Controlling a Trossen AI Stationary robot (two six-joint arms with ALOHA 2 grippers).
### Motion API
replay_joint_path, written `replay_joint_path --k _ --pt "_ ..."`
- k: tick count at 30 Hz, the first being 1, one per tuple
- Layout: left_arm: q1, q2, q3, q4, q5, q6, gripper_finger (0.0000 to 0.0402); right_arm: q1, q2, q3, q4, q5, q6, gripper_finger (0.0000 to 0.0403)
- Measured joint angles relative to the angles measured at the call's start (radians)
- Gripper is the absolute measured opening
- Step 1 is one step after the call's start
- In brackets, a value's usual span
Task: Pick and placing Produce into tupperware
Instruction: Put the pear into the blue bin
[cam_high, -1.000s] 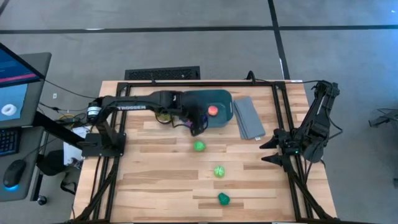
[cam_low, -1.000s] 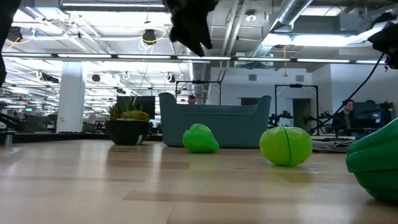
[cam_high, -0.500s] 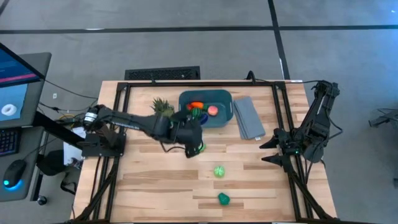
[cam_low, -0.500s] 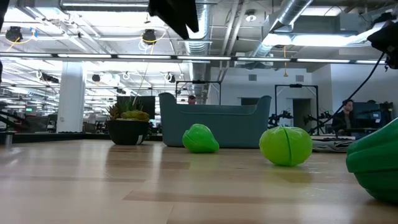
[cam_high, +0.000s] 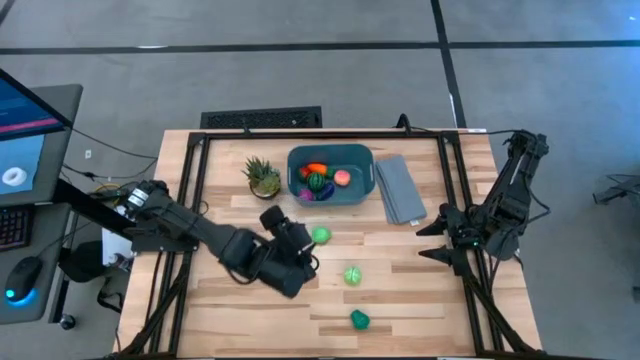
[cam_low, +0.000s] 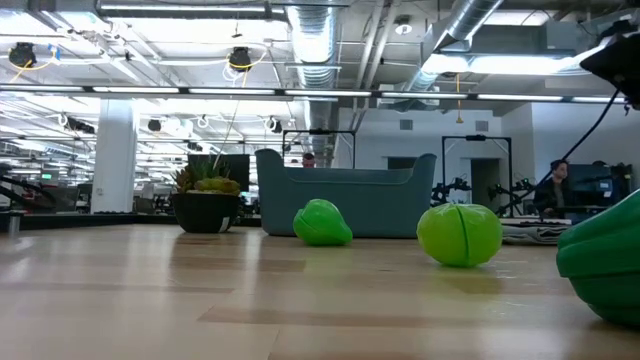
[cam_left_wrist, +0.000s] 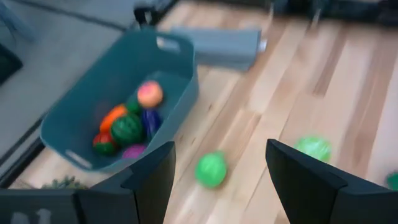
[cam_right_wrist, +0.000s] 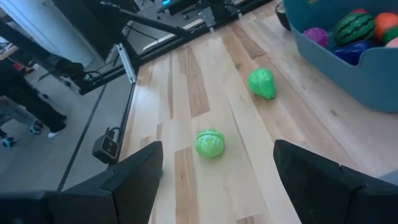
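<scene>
My left gripper (cam_high: 303, 262) has pulled back from over the teal-blue rectangular plastic tub (cam_high: 331, 175) toward the table's near middle, its jaws apart and holding nothing. In the tub I see an orange carrot (cam_left_wrist: 112, 117), a striped watermelon (cam_left_wrist: 127, 129), a pink peach (cam_left_wrist: 149, 94), a purple piece (cam_left_wrist: 150, 120) and a magenta piece (cam_left_wrist: 131, 151). Three green toys lie on the wood outside: a green pear-like ball (cam_high: 320, 235) just in front of the tub, a light green ribbed ball (cam_high: 352, 275) nearer me, and a darker green piece (cam_high: 359, 319) by the near edge. A spiky green potted plant (cam_high: 264, 177) stands left of the tub, a folded grey cloth to its right. My right gripper (cam_high: 433, 242) waits at the right edge, jaws open.
</scene>
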Motion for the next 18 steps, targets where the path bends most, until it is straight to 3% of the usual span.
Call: replay_joint_path --k 5,10,14,18 --pt "-0.032 0.0 0.0 0.154 -0.134 0.053 0.0241 -0.032 -0.001 0.0 0.012 -0.003 -0.025 0.0329" --pt "-0.022 0.0 0.0 0.323 -0.155 0.232 0.0241 -0.058 -0.001 0.0 0.016 -0.004 -0.026 0.0329" --pt "0.006 0.0 0.0 0.468 -0.086 0.398 0.0241 -0.089 -0.001 0.0 0.038 -0.004 -0.025 0.0329" --pt "0.043 0.0 0.0 0.634 0.047 0.569 0.0241 -0.124 -0.001 0.0 0.067 -0.004 -0.025 0.0329"
